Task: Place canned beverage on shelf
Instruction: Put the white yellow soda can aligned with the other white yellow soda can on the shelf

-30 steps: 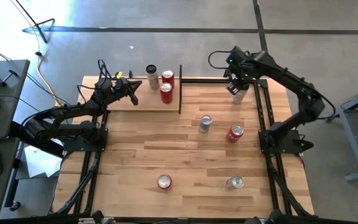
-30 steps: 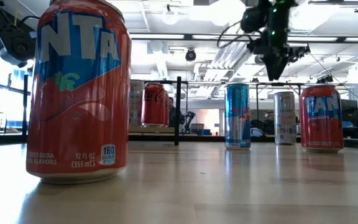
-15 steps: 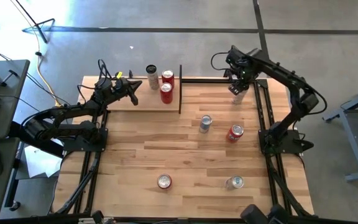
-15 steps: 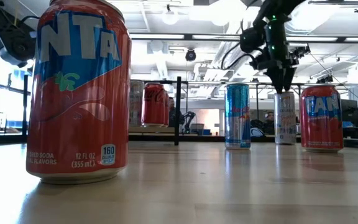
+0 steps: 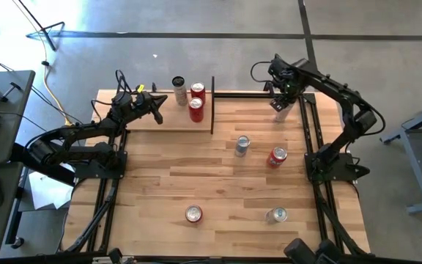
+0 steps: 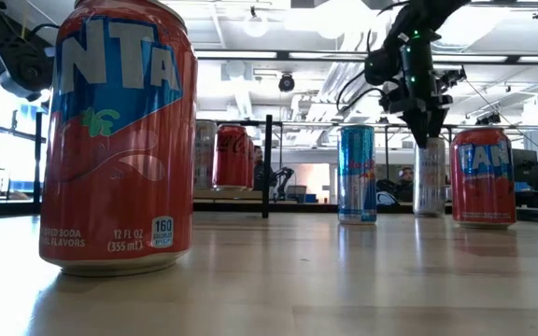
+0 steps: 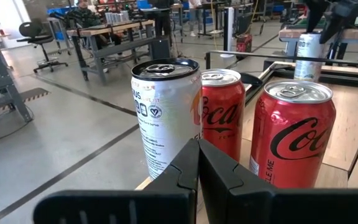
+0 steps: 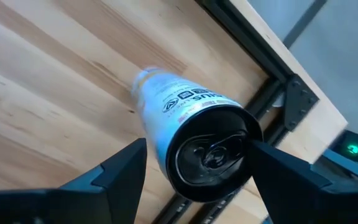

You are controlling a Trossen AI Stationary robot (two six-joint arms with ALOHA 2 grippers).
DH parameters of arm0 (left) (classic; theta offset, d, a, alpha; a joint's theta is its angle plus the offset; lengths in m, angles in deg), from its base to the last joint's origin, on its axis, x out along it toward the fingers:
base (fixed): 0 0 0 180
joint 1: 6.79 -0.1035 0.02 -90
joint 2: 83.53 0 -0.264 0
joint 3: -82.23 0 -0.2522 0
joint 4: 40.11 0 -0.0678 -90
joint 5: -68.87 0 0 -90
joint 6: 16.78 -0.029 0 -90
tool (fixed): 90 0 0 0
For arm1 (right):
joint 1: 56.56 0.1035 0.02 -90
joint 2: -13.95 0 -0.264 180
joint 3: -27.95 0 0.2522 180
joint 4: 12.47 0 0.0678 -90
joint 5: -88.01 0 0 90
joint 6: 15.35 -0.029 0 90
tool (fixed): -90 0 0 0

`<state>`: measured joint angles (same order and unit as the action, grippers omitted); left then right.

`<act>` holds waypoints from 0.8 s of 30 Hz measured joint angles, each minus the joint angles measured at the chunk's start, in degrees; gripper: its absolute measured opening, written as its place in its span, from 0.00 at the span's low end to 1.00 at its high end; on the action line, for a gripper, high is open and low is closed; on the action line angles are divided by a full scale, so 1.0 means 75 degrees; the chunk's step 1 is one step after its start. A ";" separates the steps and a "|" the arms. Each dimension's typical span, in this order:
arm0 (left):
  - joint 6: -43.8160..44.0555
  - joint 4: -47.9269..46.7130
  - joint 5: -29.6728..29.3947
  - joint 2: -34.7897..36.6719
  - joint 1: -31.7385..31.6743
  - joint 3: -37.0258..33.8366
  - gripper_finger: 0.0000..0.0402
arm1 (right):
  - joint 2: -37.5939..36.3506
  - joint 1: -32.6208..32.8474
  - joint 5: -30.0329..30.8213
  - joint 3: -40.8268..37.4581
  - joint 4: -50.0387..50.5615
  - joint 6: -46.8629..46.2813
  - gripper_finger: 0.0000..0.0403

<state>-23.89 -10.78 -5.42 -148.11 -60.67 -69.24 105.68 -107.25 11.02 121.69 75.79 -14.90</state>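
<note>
A white can (image 5: 280, 112) stands upright on the tabletop at the far right; it also shows in the low view (image 6: 428, 177). My right gripper (image 5: 281, 100) is open and points down over it, one finger on each side of the can's top (image 8: 211, 152). The shelf (image 5: 168, 122), a pale board with a black upright (image 5: 212, 106), lies at the far left. It carries a white can (image 5: 179, 86) and two red cans (image 5: 196, 101). My left gripper (image 5: 157, 103) is shut and empty and hovers beside the shelf, facing those cans (image 7: 197, 163). My right gripper comes from above, pointing down, with its fingers (image 8: 123, 177) on opposite sides of the white can's top rim (image 8: 252, 144). I cannot tell whether they touch the rim. The can stands upright on the table.
A silver-blue can (image 5: 242, 145) and a red Fanta can (image 5: 277, 156) stand mid-right. Another red can (image 5: 193, 213) and a silver can (image 5: 275, 215) stand near the front edge. Black frame rails (image 5: 310, 132) run along the table's sides.
My right gripper has come down from well above the white can until its fingers stand around the can's top. The can has stayed where it was.
</note>
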 joint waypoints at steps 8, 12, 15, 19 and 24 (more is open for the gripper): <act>0.0000 -0.0003 0.0000 0.0000 0.0000 0.0000 0.00 | -0.0013 0.0037 -0.0369 0.0080 0.0050 -0.0028 0.65; 0.0000 -0.0014 0.0070 0.0000 -0.0003 0.0000 0.00 | -0.0032 0.0147 -0.0338 0.0080 0.0211 -0.0061 0.65; 0.0003 -0.0034 0.0263 -0.0003 -0.0003 0.0000 0.00 | -0.0029 0.0312 -0.0316 0.0219 0.0572 -0.0061 0.65; 0.0003 -0.0032 0.0309 -0.0003 -0.0003 0.0000 0.00 | -0.0029 0.0594 -0.0185 0.0664 0.0826 -0.0054 0.65; -0.0002 -0.0037 0.0309 -0.0003 0.0000 0.0000 0.00 | -0.0038 0.0701 -0.0145 0.1186 0.1054 -0.0024 0.65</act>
<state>-23.91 -11.06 -3.11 -148.13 -60.67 -69.24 105.39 -101.99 9.94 130.58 83.70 -15.08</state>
